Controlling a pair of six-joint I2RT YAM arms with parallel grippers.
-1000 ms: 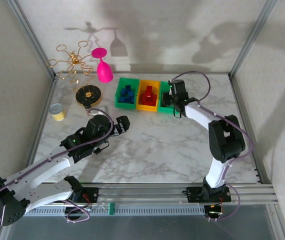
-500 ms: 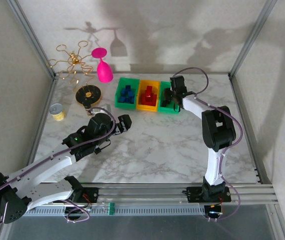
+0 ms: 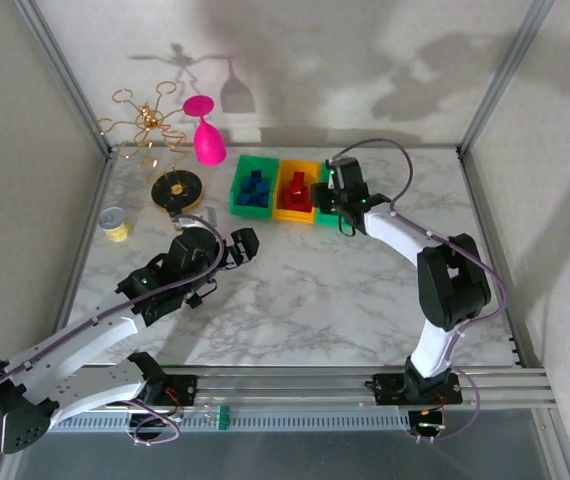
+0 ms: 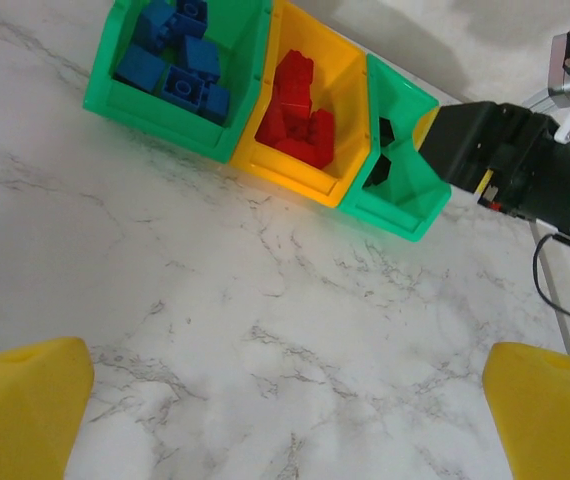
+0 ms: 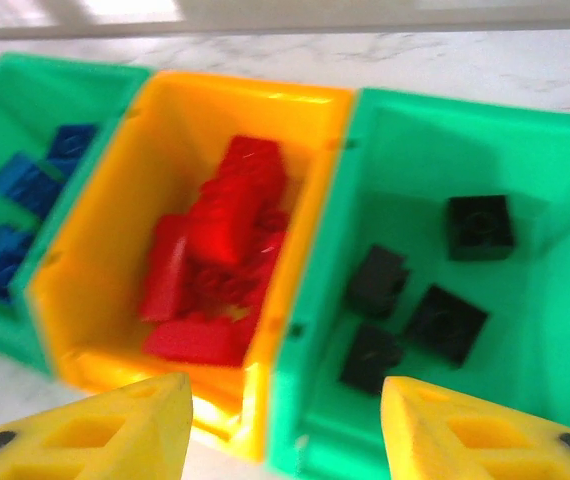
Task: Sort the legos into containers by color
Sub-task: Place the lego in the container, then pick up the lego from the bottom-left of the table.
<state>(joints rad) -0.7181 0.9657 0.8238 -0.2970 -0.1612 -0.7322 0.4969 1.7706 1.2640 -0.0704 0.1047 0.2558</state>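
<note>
A: So, where does the right gripper (image 5: 285, 425) stand?

B: Over the containers, about where the yellow-orange bin (image 5: 255, 88) meets the right green bin (image 5: 555, 330). Its jaws are partly open with nothing between them. The left gripper (image 4: 285, 410) hangs above bare bench (image 4: 265, 300), spread wide and empty.

A: And the legos (image 4: 295, 120)?

B: Every one I can see is binned: blue bricks (image 4: 180, 70) in the left green bin (image 4: 155, 110), red bricks (image 5: 225, 230) in the middle, black bricks (image 5: 445, 320) on the right.

A: Then the sorting looks finished?

B: I'd judge so. It's best to lift straight up before swinging away, so a finger doesn't hook that shared wall and drag the row.

A: Anything in the way?

B: The pink glass (image 3: 205, 135), gold wire stand (image 3: 150, 125) and black disc (image 3: 177, 188) sit beyond the left bin. The tin can (image 3: 115, 224) is well apart. Only the left arm is near the retreat path.
</note>
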